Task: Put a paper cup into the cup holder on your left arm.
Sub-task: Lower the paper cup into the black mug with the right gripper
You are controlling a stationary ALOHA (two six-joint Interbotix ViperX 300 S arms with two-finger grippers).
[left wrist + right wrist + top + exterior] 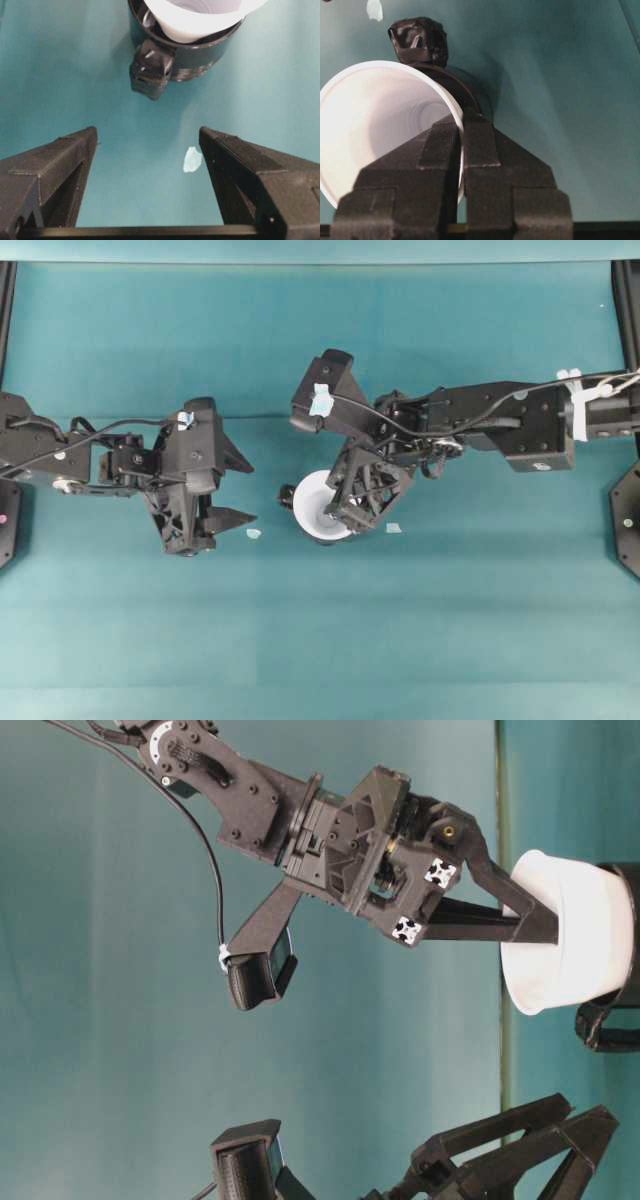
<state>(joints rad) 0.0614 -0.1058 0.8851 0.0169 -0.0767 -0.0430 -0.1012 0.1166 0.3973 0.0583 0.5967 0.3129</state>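
The white paper cup (312, 508) sits with its lower part inside the glossy black cup holder (200, 55), its rim well above it. The holder's knobby handle (150, 67) points toward my left gripper. My right gripper (462, 122) is shut on the cup's rim wall, one finger inside and one outside; the cup (375, 115) and holder (455, 87) also show in the right wrist view. In the table-level view the gripper (545, 925) pinches the cup (580, 945). My left gripper (245, 490) is open and empty, a short way left of the holder, jaws wide apart (148, 137).
Small pale paper scraps lie on the teal table, one by the left gripper (253, 534), also in the left wrist view (191, 159), and one under the right arm (393, 528). Black frame posts stand at the table's side edges (628, 300).
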